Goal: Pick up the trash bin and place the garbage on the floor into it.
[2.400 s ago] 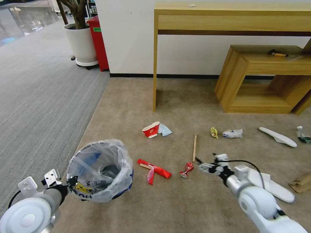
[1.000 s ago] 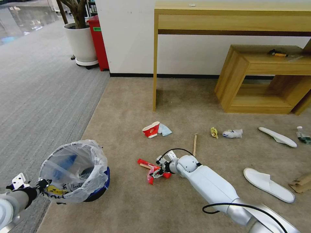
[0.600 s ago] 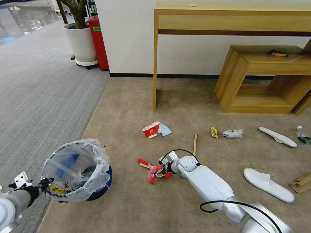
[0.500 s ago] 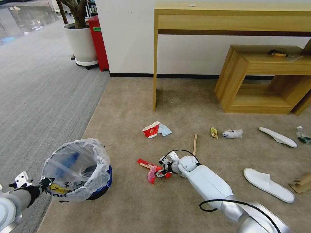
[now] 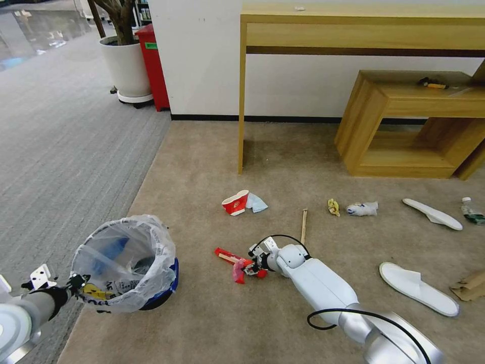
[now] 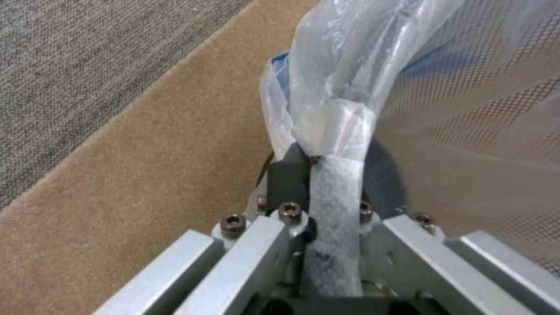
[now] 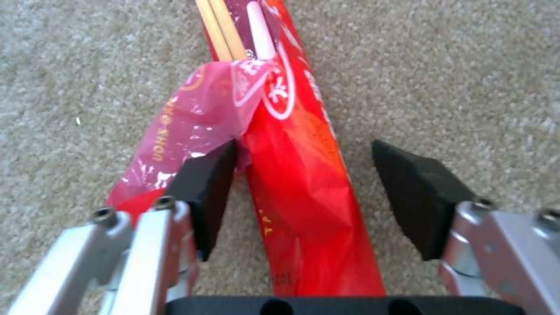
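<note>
The trash bin (image 5: 126, 263), round and dark with a blue base and a crinkled clear liner, hangs low over the floor (image 5: 202, 162) at the left. My left gripper (image 5: 76, 284) is shut on the bin's near rim; in the left wrist view the gripper (image 6: 330, 175) pinches the bag-wrapped rim of the trash bin (image 6: 455, 109). My right gripper (image 5: 252, 265) is down at a long red wrapper (image 5: 228, 255). In the right wrist view the gripper (image 7: 303, 151) is open, its black pads (image 7: 207, 183) either side of the red wrapper (image 7: 303, 183), which holds chopsticks.
More garbage lies on the tan carpet: a red paper cup (image 5: 236, 203), a wooden stick (image 5: 303, 226), crumpled paper (image 5: 362, 208), a white slipper (image 5: 419, 288), a bottle (image 5: 472, 211). A desk leg (image 5: 241, 101) and a low wooden shelf (image 5: 404, 121) stand behind; a white planter (image 5: 126, 65) stands far left.
My right arm has swung left and down from near the stick to the red wrapper. The left arm carried the bin leftward, then a little back to the right.
</note>
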